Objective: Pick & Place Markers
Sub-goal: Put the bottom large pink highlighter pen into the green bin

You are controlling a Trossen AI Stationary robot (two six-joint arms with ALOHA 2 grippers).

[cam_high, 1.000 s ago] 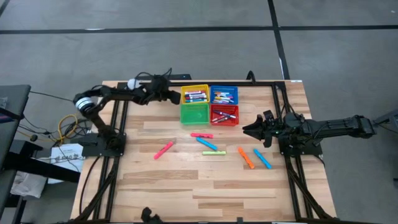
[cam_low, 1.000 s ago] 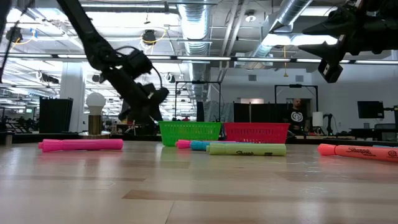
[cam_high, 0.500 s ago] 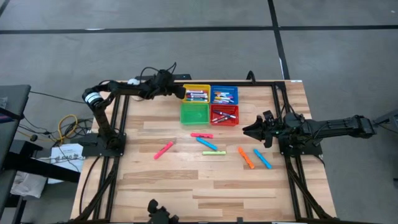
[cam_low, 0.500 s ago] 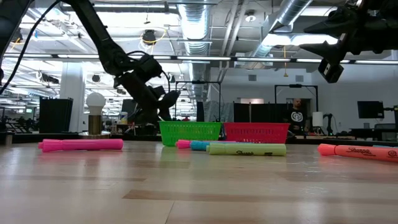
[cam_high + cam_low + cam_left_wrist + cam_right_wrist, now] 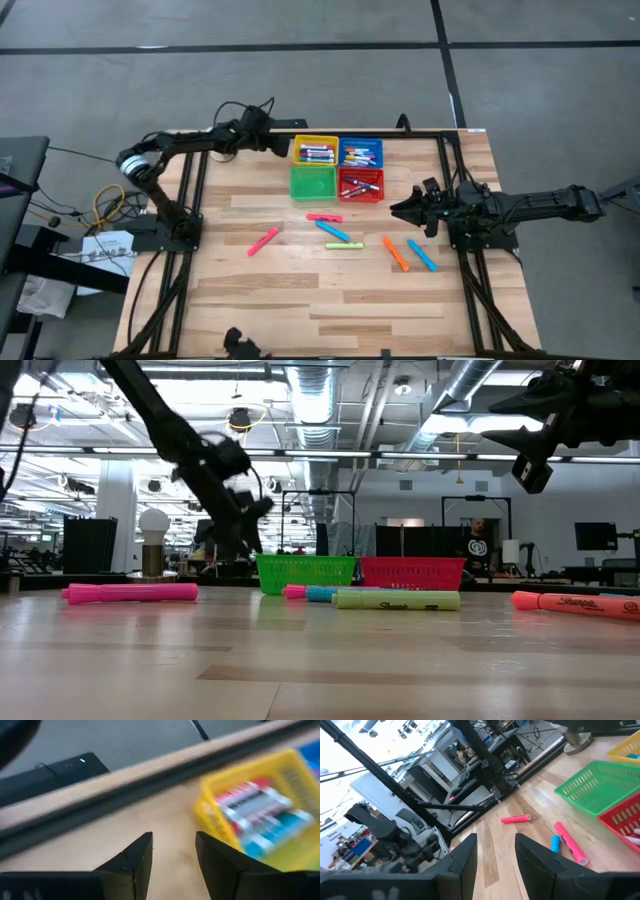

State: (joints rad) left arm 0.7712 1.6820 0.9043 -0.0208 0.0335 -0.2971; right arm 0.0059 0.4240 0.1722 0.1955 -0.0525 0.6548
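Note:
Several markers lie loose on the wooden table: a pink one [image 5: 263,241], a second pink one [image 5: 323,217], a blue one [image 5: 333,231], a yellow-green one [image 5: 343,245], an orange one [image 5: 395,253] and another blue one [image 5: 421,255]. More markers lie in the yellow basket [image 5: 313,152], the blue basket [image 5: 360,152] and the red basket [image 5: 361,184]. My left gripper [image 5: 172,840] hovers open just left of the yellow basket [image 5: 260,820], with nothing between its fingers. My right gripper [image 5: 400,208] waits open above the table's right side, its fingers level.
The green basket [image 5: 313,182] stands in front of the yellow one. A black frame rail [image 5: 125,785] runs along the table's far edge beside my left gripper. Bare wood stretches toward the near edge. A person [image 5: 478,545] stands far back in the room.
My left gripper has swung beside the yellow basket, first nearing it, then drawing back a little toward the table's far edge and rising. Its fingers have stayed open.

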